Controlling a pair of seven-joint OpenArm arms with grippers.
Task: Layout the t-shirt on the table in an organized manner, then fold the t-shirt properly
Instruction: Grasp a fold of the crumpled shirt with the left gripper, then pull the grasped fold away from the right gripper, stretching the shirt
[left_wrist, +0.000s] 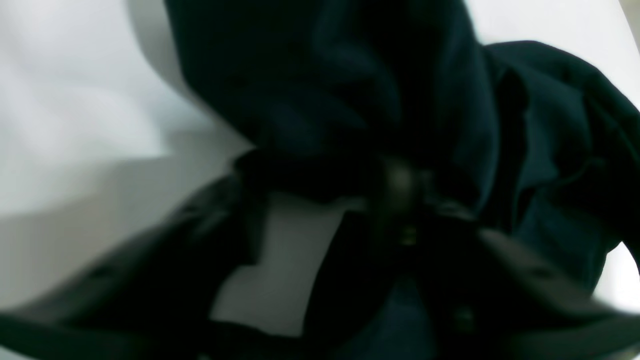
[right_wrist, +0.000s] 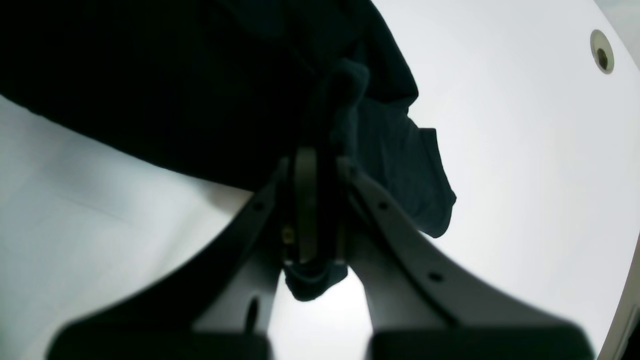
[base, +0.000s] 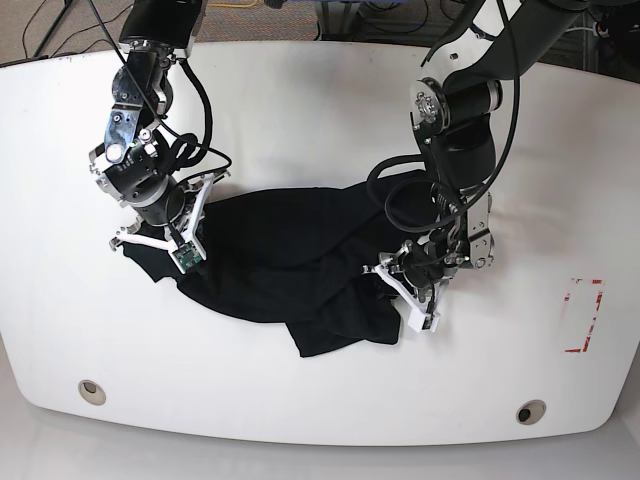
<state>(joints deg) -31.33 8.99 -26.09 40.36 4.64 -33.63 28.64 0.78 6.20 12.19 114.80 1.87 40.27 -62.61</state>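
Observation:
The dark navy t-shirt (base: 290, 250) lies crumpled in a wide heap on the middle of the white table (base: 320, 100). My right gripper (base: 150, 243) is at the shirt's left end. In the right wrist view, this right gripper (right_wrist: 312, 165) is shut on a bunched fold of the t-shirt (right_wrist: 150, 75), and a corner hangs below the fingers. My left gripper (base: 400, 285) is at the shirt's right edge. In the blurred left wrist view, the left gripper (left_wrist: 380, 185) is partly open beside a fold of the dark t-shirt (left_wrist: 325, 75).
Two round grommet holes (base: 91, 391) (base: 530, 411) sit near the table's front edge; one grommet hole (right_wrist: 602, 51) also shows in the right wrist view. A red-outlined mark (base: 585, 315) lies at the right. Black cables loop beside both arms.

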